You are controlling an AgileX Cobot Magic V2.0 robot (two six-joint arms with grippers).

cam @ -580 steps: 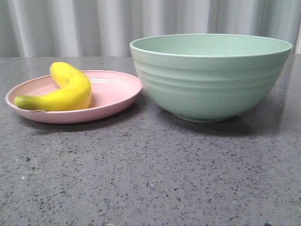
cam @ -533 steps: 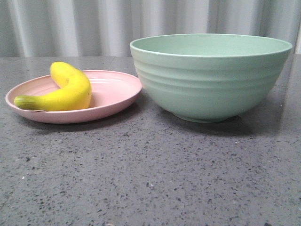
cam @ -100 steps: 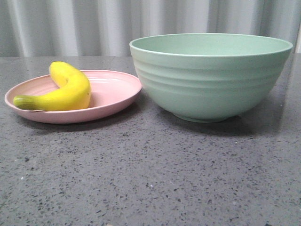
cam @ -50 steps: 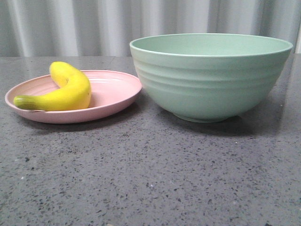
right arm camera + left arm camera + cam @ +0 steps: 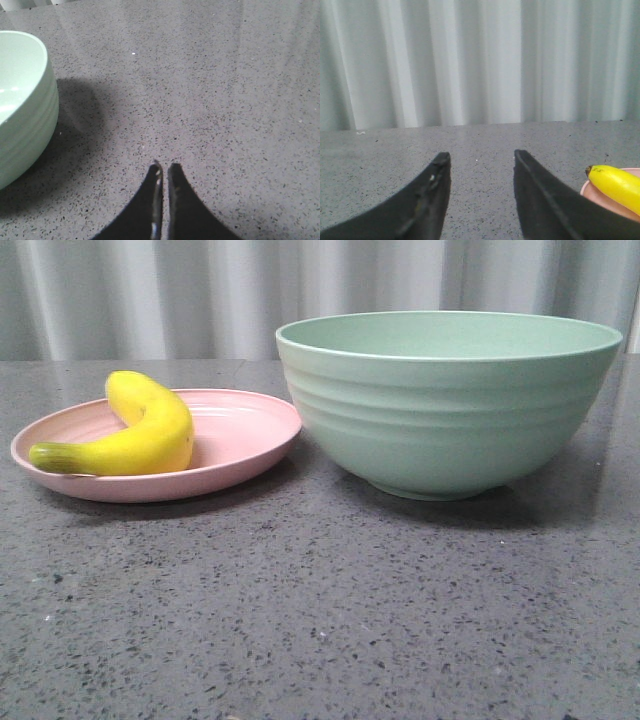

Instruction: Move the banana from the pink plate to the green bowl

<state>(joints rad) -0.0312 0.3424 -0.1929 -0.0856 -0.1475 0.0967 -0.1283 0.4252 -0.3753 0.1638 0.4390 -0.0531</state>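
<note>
The yellow banana lies on the pink plate at the left of the front view. The green bowl stands to the plate's right, close beside it, and appears empty. Neither gripper shows in the front view. In the left wrist view my left gripper is open and empty, with the banana's dark tip end and the plate's edge off to one side. In the right wrist view my right gripper is shut and empty over bare table, apart from the bowl.
The table is dark grey speckled stone. A pale pleated curtain hangs behind the table's far edge.
</note>
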